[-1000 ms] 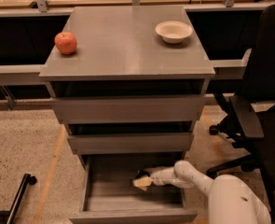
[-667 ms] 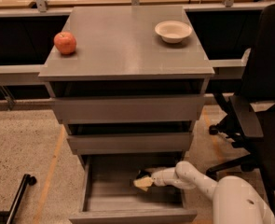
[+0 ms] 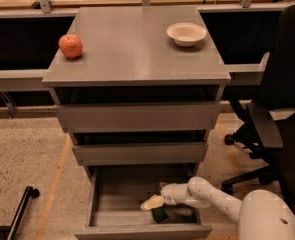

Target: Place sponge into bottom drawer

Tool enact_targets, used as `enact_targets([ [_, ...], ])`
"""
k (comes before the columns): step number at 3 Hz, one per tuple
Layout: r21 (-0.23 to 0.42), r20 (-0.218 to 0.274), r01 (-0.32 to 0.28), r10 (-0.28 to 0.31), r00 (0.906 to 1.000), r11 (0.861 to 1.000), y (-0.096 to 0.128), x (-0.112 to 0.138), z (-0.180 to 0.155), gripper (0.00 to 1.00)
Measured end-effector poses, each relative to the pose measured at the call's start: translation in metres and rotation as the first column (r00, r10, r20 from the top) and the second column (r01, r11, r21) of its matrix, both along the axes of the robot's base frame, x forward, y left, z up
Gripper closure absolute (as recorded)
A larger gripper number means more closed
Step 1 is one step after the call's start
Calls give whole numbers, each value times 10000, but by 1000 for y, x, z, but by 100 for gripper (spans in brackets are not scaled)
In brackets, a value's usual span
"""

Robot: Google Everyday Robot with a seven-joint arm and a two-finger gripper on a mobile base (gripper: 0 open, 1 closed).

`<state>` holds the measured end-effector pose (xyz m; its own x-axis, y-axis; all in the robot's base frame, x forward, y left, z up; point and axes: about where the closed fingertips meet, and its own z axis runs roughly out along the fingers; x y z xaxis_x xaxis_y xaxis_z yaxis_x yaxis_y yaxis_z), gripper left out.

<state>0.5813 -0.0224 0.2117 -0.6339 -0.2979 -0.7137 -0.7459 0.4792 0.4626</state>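
Note:
The bottom drawer [image 3: 99, 206] is pulled out, a shallow grey tray under the two upper grey drawers. My gripper [image 3: 153, 203] reaches into it from the right, low over the drawer floor in its right half. The sponge [image 3: 161, 214] shows as a dark green patch on the drawer floor, right below and touching the gripper's pale tip. Most of the sponge is hidden by the gripper and the white arm [image 3: 207, 195].
A red apple [image 3: 70, 45] sits at the left and a white bowl [image 3: 186, 33] at the right on the grey cabinet top [image 3: 137, 49]. A black office chair [image 3: 277, 129] stands close on the right. A black bar [image 3: 17, 211] lies on the floor at the left.
The gripper has risen a little and moved nearer the drawer's front. The dark green of the sponge now shows beneath its tip.

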Motion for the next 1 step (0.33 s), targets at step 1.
enact_targets([
  [1,1,-1,-1,1,10000,10000,0,0,0,0],
])
